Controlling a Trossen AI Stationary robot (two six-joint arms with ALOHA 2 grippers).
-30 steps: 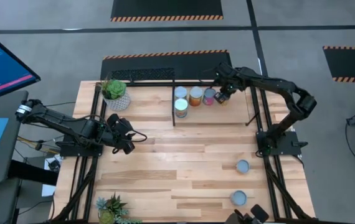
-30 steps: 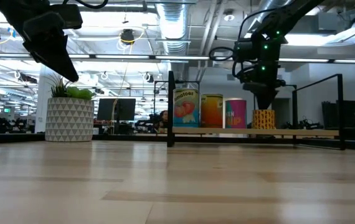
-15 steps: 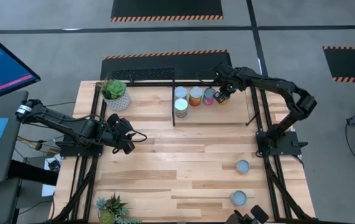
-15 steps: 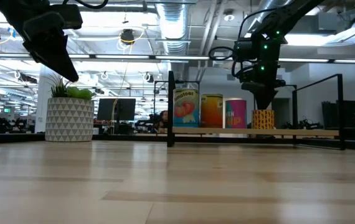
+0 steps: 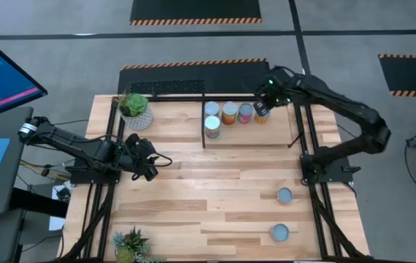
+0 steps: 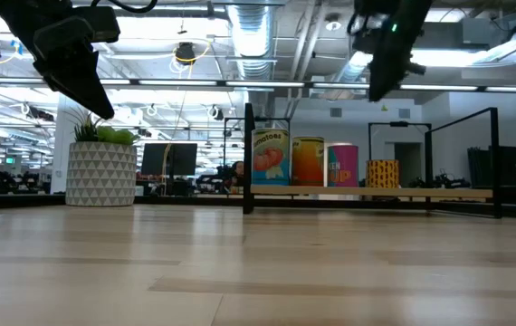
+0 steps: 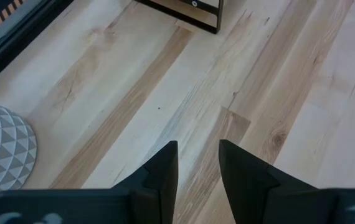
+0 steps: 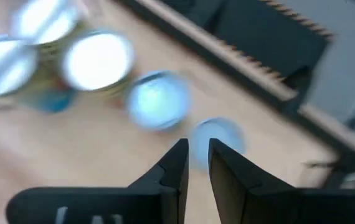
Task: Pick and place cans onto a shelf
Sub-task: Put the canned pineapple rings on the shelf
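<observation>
Two dark arms: left gripper [image 5: 152, 166] hovers over bare light-wood table [image 5: 215, 197] near white patterned plant pot [image 5: 136, 111], fingers [image 7: 162, 171] a narrow gap apart w/ nothing between. Five small silver-topped tins sit in black-rod wooden shelf [image 5: 281, 130] at the table's far edge – tomato-label can [image 6: 271, 158], then orange can [image 6: 308, 162], pink can [image 6: 341, 166] & yellow patterned can [image 6: 383, 173] in a row, w/ one more tin [image 5: 212, 125] in front; two blue-grey-topped cans [image 5: 284, 196] stand loose near the right front. Right gripper [image 5: 262, 110] hangs above the yellow patterned can, clear of it, jaws slightly parted, empty.
</observation>
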